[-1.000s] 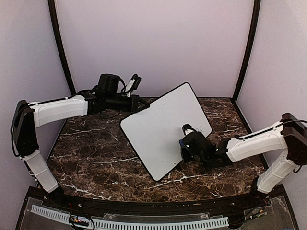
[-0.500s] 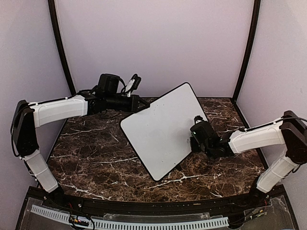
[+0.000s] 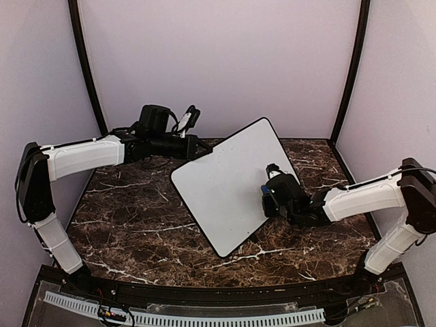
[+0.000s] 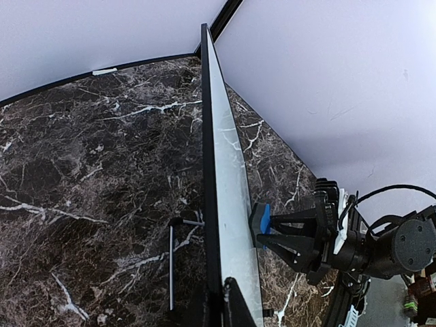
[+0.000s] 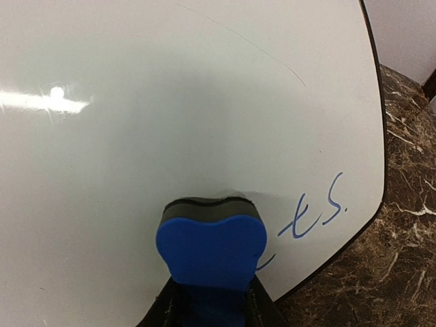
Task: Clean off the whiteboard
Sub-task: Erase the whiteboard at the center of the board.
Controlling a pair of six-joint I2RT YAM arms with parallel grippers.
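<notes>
A: What is the largest thing here?
B: The dark marble surface [image 3: 136,211]. Over it stands the whiteboard [image 3: 225,191], on its edge and tilted, with the white face turned to the right arm. Its lowest corner is close to the surface, but I cannot tell whether it touches.

A: What holds the whiteboard?
B: The left gripper [image 4: 219,303]. It is clamped on the thin black frame of the whiteboard, with one finger on each side of the edge, at the board's far-left part.

A: And the other one?
B: The right gripper [image 3: 276,197] is in front of the whiteboard's face, near the right edge. Its fingers are closed on a blue eraser [image 5: 211,248], and the dark felt side of the eraser is pressed flat against the white face.

A: Is there something written on the whiteboard?
B: Yes. Some blue writing [image 5: 313,208] is on the whiteboard just right of the eraser, beside the rounded corner. I cannot read the letters with certainty.
</notes>
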